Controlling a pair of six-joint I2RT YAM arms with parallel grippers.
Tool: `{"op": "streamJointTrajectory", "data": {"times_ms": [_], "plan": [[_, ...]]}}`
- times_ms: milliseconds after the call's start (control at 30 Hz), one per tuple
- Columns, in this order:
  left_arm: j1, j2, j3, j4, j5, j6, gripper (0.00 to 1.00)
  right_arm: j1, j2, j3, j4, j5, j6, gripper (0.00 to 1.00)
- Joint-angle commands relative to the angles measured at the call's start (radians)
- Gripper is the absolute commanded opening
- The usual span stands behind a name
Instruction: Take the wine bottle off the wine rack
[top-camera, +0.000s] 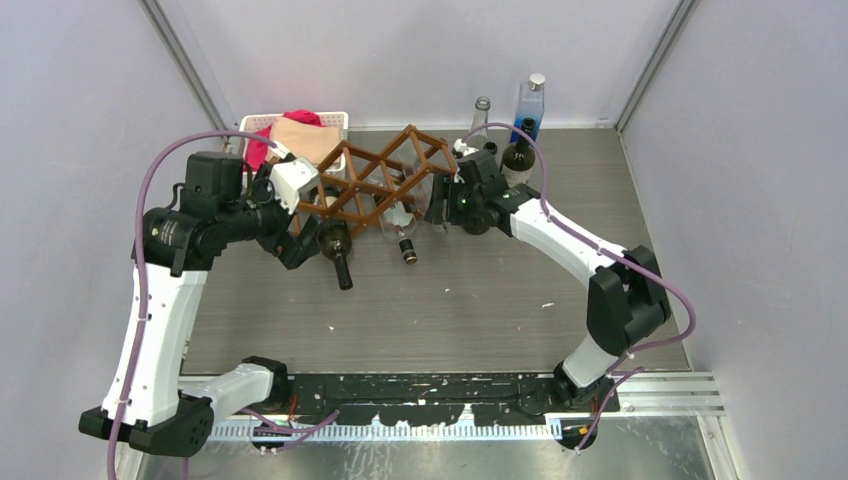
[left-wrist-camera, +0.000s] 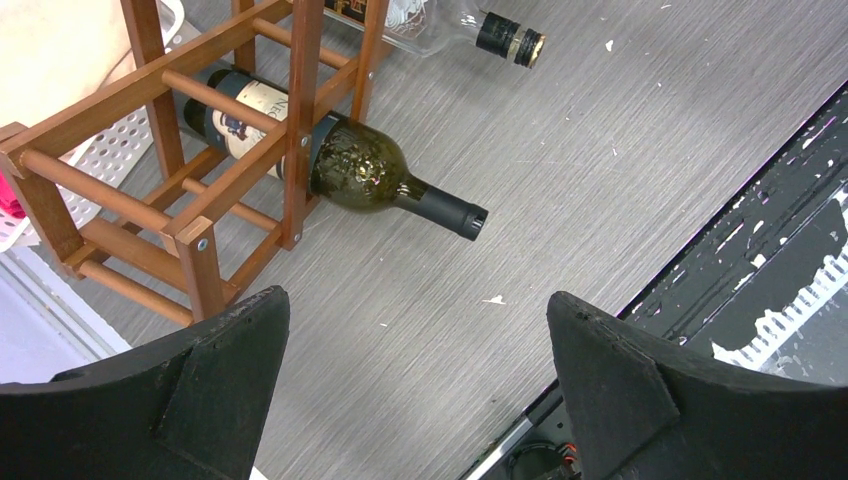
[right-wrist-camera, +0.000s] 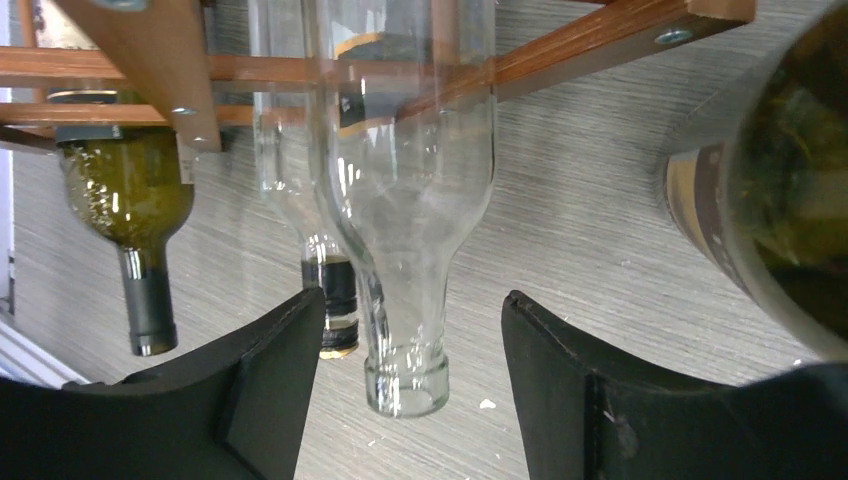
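Right wrist alone, clear bottle (right-wrist-camera: 405, 250) neck between parted jaws

Bright, even light with soft shadows; highlights speckle the green wine bottle (left-wrist-camera: 362, 165). At the right wrist view's right edge, the dark bottle (right-wrist-camera: 790, 190) is blurred.

The wine rack (left-wrist-camera: 300, 60) is brown, the wine bottle (left-wrist-camera: 365, 165) dark green.
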Motion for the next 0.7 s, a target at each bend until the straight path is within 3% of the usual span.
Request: {"op": "streamJointTrajectory", "data": {"times_ms": [0,400,467,667], "plan": [[0.003,-0.026,0.018,0.023,0.028,0.01,1.0,0.01,0.023,0.017,0.101,0.03,-0.016,0.68],[0.003,-0.037,0.013,0.015,0.045,0.029,1.0,0.029,0.117,0.034,0.191,0.027,0.01,0.48],[0.004,-0.036,0.011,0.014,0.051,0.029,1.0,0.029,0.113,0.03,0.193,0.025,0.013,0.4],[0.002,-0.054,-0.035,0.025,0.057,0.046,1.0,0.041,0.032,-0.031,0.209,0.022,0.023,0.05]]}}
